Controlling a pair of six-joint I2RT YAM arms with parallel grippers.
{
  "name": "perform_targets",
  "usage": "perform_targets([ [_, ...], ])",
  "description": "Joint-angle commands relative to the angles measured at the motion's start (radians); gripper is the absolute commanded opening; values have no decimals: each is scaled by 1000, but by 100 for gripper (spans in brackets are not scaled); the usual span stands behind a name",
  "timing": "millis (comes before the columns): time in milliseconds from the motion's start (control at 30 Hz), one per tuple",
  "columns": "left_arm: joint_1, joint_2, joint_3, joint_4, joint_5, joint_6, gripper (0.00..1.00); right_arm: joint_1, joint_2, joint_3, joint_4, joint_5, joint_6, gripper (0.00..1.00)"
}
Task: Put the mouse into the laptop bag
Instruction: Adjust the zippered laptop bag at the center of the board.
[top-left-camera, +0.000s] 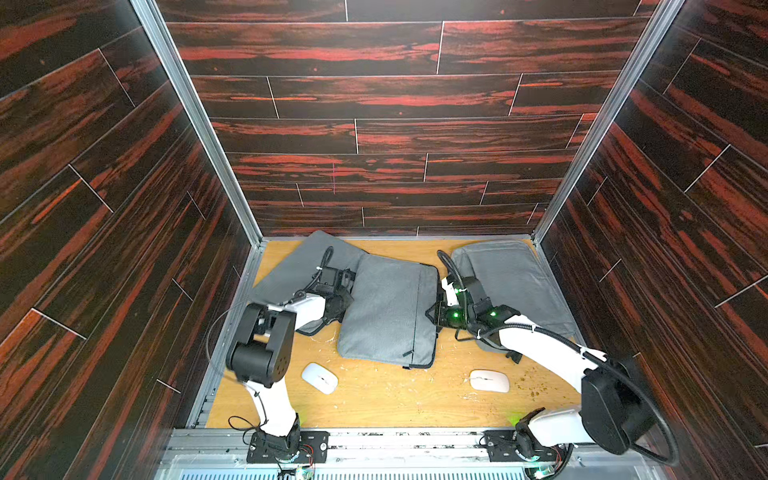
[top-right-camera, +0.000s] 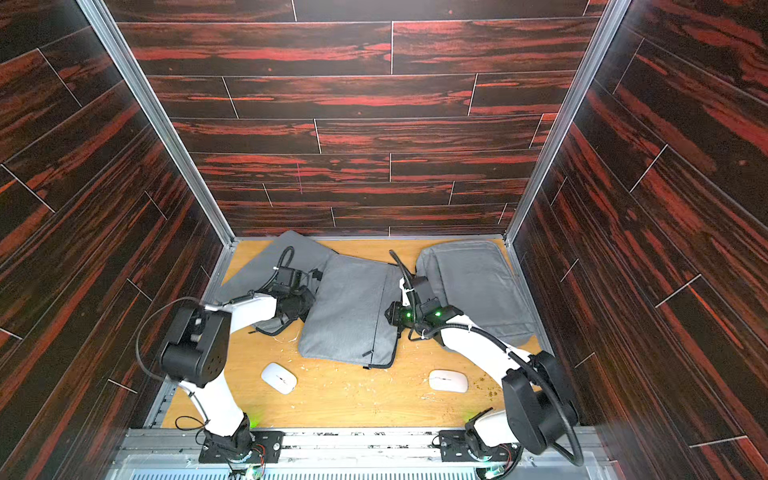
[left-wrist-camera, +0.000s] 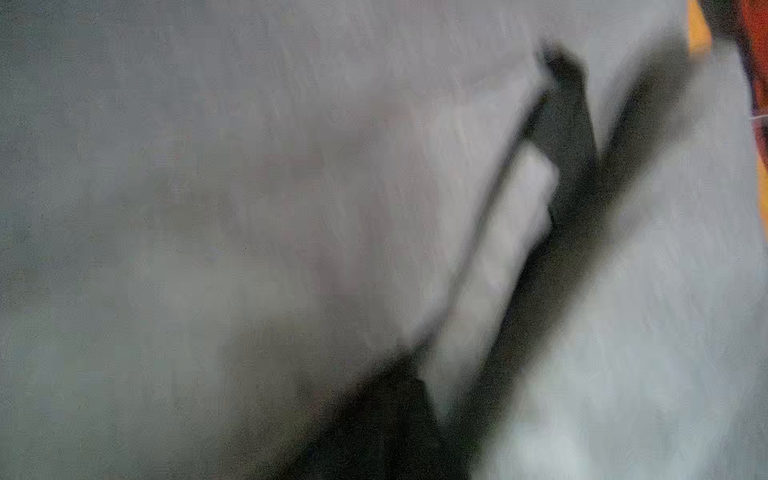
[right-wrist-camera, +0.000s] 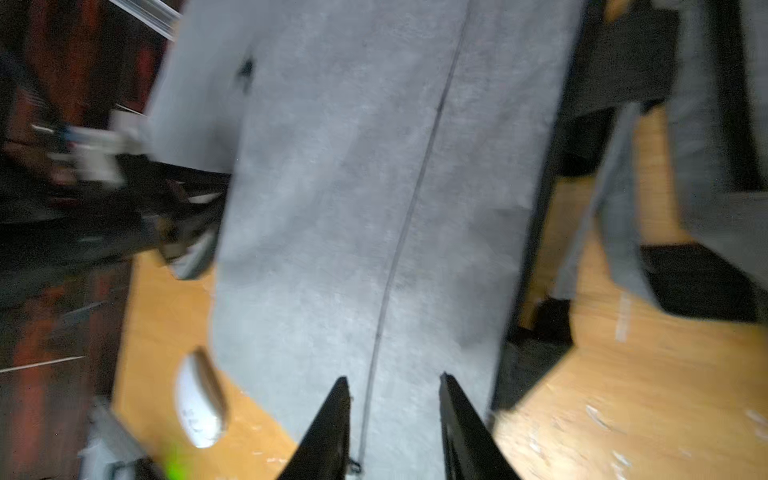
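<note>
Laptop bag (top-left-camera: 386, 311), mouse (top-left-camera: 319, 377) near its corner (apart)

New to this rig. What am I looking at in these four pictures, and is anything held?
Two robot arms with two-finger grippers stand in a walled booth. Both top views look down from overhead, and each wrist view comes from a camera on one arm. On the wooden table lie three grey laptop bags: the left bag, the middle bag and the right bag. The left mouse and the right mouse, both white, lie outside the bags. The left gripper is at one side of the middle bag; its wrist view is too blurred to show a grip. The right gripper is at the opposite side, jaws apart, apparently clamping nothing.
</note>
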Motion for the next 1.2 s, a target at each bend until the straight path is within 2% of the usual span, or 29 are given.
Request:
perform_targets([
  [0,-32,-181,35,-142,3,23,39,77,-107,-34,-102,161,-62,38],
  [133,-71,-346,-3,-212,-39,34,54,233,-130,-119,-114,275,-43,38],
  [333,-131,-563,-155,-288,-82,6,67,487,-70,-196,-42,369,119,38],
  [567,-185,-656,-358,-291,-52,-53,78,569,10,-185,12,369,185,42],
  [700,-205,-650,-414,-268,-49,-64,82,578,23,-187,11,392,211,43],
  [900,-205,-597,-410,-235,-44,-45,87,548,-55,-186,-76,491,220,57],
  [1000,-205,-566,-419,-193,-33,-44,87,468,-103,-188,-97,455,198,60],
  [1167,-206,-494,-440,-116,-9,-55,87,262,-150,-226,-10,294,137,61],
])
